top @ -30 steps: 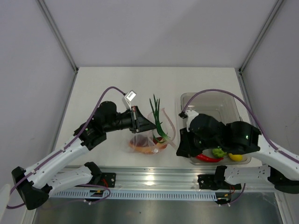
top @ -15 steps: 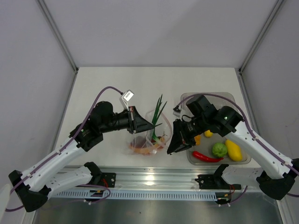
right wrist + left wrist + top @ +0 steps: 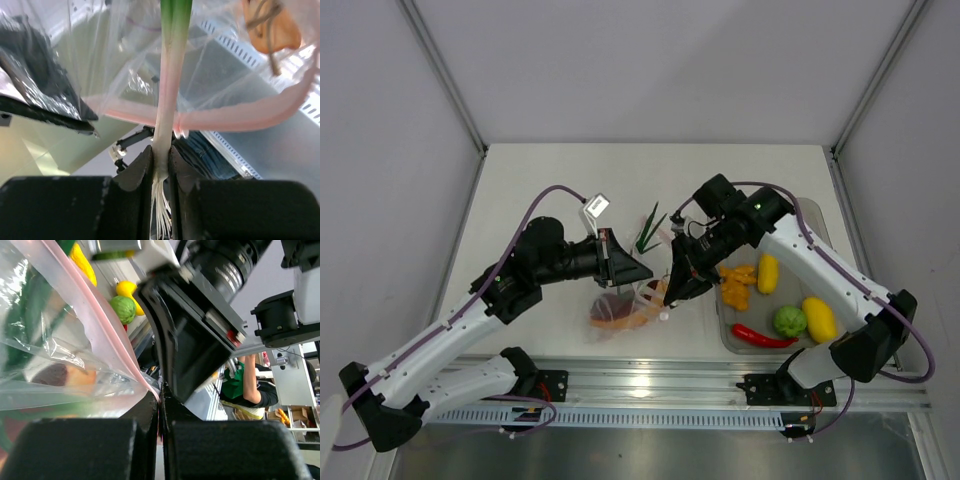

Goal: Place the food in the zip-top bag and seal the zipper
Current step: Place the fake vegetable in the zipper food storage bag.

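Now we had the left gripper (image 3: 160, 412) clenched on the zipper (image 3: 100, 325) of the zip-top bag (image 3: 618, 312) at the bench's (image 3: 550, 180) 6 o'clock, while our right gripper (image 3: 161, 167), at the bag's 3 o'clock, grasped the green stalk (image 3: 167, 95) by its root, long axis toward 11 o'clock.

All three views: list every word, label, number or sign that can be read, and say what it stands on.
White tag on the purple cable: marks too small to read.
Bag: no legible print in any view.
Nothing else carries text.
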You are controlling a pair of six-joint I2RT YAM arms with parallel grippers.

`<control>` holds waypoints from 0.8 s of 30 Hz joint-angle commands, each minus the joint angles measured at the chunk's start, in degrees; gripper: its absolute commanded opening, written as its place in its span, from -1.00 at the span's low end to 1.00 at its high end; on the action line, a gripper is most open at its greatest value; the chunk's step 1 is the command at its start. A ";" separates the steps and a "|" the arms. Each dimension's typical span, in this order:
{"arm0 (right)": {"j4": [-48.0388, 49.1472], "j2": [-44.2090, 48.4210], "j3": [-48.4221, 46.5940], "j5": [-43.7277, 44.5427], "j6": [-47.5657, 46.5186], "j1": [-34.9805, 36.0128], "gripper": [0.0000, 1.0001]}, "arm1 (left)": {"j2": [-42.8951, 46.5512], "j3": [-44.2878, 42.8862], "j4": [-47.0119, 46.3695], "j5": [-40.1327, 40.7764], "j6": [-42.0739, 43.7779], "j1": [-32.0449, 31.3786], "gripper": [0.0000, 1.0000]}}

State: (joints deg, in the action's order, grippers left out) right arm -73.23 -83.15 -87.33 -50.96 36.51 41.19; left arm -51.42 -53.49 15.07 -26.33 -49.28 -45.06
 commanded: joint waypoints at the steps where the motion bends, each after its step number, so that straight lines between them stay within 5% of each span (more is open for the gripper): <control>1: -0.61 -1.65 -4.16 3.22 -3.64 -1.64 -1.00 | 1.06 -2.76 -3.64 -3.03 -1.43 -0.82 -0.99; 9: -2.79 -8.69 -9.87 7.80 -9.34 -3.48 -1.00 | 0.53 -3.02 -4.52 -3.56 -2.31 -1.79 -0.99; 18: -8.50 -11.77 -19.98 24.49 -15.85 -2.96 -1.00 | 0.71 -1.09 -4.79 -2.32 -2.32 -1.88 -0.99; 24: -10.44 -11.07 -16.04 22.58 -17.00 2.05 -1.00 | 0.18 -1.08 -2.51 0.04 0.57 -1.88 -0.99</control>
State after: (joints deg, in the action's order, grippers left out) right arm -78.04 -94.76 -104.66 -29.74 21.69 40.38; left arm -51.53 -53.45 14.28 -26.74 -49.91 -46.17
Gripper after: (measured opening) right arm 0.169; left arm 0.005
